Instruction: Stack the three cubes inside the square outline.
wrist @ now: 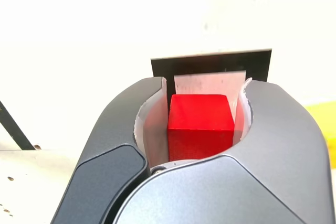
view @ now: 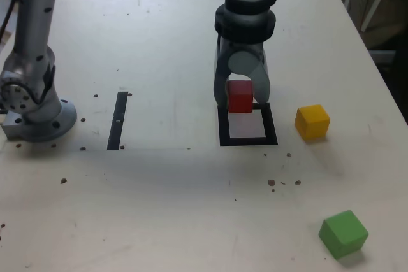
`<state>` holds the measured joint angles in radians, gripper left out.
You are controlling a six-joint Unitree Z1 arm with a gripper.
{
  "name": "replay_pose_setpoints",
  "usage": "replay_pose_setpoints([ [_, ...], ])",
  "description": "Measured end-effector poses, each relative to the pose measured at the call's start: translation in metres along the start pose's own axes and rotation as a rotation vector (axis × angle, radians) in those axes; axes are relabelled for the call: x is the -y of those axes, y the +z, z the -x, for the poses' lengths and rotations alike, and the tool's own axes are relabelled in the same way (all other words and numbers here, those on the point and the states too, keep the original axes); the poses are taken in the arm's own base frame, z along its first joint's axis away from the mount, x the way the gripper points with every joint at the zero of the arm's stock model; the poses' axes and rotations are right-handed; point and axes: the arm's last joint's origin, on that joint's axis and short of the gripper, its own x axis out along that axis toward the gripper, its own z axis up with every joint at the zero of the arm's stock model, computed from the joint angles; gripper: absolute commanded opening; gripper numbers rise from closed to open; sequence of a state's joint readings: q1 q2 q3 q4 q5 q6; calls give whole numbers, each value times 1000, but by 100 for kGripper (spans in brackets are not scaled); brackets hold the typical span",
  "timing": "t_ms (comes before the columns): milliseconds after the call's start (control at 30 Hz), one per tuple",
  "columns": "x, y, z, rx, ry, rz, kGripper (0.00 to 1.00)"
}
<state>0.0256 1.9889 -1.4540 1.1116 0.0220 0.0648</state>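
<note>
My gripper (view: 241,99) is shut on the red cube (view: 240,96), holding it at the far edge of the square outline (view: 247,139), a black tape frame with a pale centre. In the wrist view the red cube (wrist: 201,125) sits between the grey jaws, with the square outline (wrist: 211,65) just beyond it. The yellow cube (view: 312,121) rests on the table to the exterior view's right of the outline. The green cube (view: 343,234) lies nearer the front, at the exterior view's right.
A straight black tape strip (view: 118,120) lies to the exterior view's left of the outline. The arm's grey base (view: 35,109) stands at the far left. The white table's right edge (view: 376,68) runs close to the yellow cube. Small dark specks dot the table.
</note>
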Motion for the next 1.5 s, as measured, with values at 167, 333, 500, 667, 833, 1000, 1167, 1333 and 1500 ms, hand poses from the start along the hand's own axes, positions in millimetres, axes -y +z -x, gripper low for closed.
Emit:
replay_pose_setpoints([
  [167,8,0,-1,3,2,-6,33],
  [333,12,3,-2,13,3,-12,33],
  [500,14,7,-9,0,-1,-15,33],
  [667,16,10,-16,-13,-9,-20,33],
  [833,17,10,-19,-17,-13,-20,33],
  [1000,17,10,-21,-22,-18,-19,51],
  [1167,17,10,-24,-28,-18,-20,94],
  [1333,17,10,-24,-29,-18,-20,99],
  [1500,17,9,-24,-30,-18,-20,99],
])
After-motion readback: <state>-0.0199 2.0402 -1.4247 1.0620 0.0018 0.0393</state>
